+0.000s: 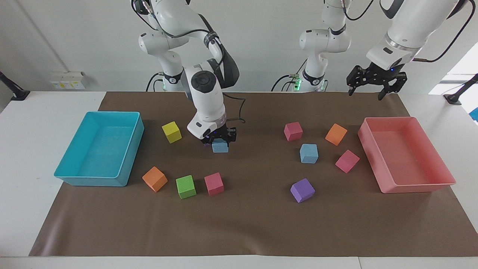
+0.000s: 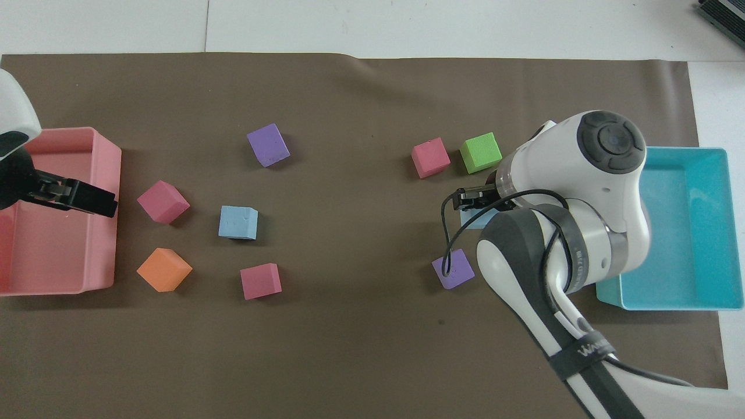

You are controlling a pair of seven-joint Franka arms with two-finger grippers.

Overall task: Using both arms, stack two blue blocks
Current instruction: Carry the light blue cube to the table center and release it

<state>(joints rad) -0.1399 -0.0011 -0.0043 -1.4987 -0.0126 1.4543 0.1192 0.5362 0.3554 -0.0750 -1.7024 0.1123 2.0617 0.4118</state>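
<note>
Sky-blue blocks (image 1: 309,153) (image 1: 220,147); brown mat (image 1: 246,224); turquoise tray (image 1: 74,179); pink tray (image 1: 418,186); purple cube (image 1: 302,190), perhaps violet.

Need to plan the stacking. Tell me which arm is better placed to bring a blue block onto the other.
Right. The right gripper already holds one blue block, lifted above the mat. The left gripper waits open over the pink tray, holding nothing; the other blue block sits free.

High facing and steep overhead views, half a turn apart, one shared table (image 1: 22,157).
</note>
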